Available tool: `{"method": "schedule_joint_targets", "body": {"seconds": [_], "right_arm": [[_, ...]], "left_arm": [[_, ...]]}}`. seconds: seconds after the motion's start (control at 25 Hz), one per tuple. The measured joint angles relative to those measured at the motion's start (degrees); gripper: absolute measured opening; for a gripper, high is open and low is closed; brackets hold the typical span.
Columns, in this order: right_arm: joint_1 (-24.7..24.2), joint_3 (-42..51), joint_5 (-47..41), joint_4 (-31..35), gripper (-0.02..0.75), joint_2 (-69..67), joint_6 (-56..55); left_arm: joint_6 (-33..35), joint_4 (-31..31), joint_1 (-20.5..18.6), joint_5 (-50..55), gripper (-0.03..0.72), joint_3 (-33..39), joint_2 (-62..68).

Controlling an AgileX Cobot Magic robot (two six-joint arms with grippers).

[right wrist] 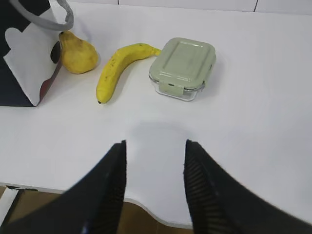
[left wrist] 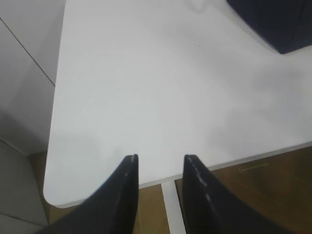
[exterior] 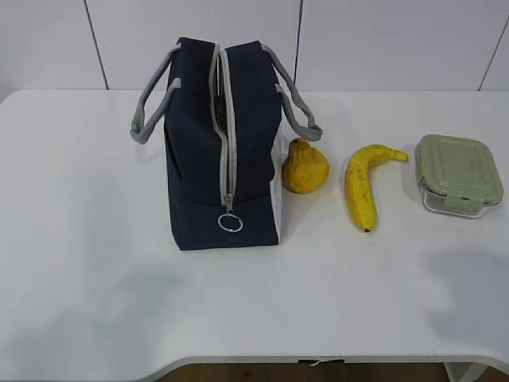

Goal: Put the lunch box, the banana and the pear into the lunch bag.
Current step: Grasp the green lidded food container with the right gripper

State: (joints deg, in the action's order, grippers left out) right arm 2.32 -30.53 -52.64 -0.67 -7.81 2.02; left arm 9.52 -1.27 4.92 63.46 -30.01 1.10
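The navy lunch bag stands upright left of centre on the white table, its grey zipper run down to a ring pull. Right of it lie the golden pear, the yellow banana and the lunch box with its sage-green lid. In the right wrist view the same row shows: bag, pear, banana, lunch box. My right gripper hangs open and empty, back near the front edge. My left gripper is open and empty over the table's front left corner; a bag corner shows far off.
The table has a curved cut-out in its front edge. A white panelled wall stands behind it. Brown floor shows beyond the front edge. Neither arm appears in the exterior view.
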Motion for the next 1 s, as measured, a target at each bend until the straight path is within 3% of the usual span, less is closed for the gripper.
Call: {"method": "schedule_joint_targets", "body": {"seconds": [0.4, 0.68, 0.8, 1.0], "right_arm": [[0.00, -0.22, 14.10, -4.16, 0.326, -15.84, -0.03], [0.00, -1.15, 29.67, -19.71, 0.326, -28.73, -6.32], [0.00, -2.43, 30.43, -20.88, 0.326, -34.30, -8.77], [0.00, -6.74, 23.49, -20.50, 0.326, -42.00, -16.41]], "left_arm": [[0.00, 0.00, 3.62, 0.00, 0.236, 0.00, 0.00], [0.00, -0.11, 7.34, 0.00, 0.237, 0.00, 0.00], [0.00, 0.27, 7.44, 0.00, 0.237, 0.00, 0.00], [-0.91, 1.91, 7.56, 0.10, 0.238, 0.00, 0.36]]}}
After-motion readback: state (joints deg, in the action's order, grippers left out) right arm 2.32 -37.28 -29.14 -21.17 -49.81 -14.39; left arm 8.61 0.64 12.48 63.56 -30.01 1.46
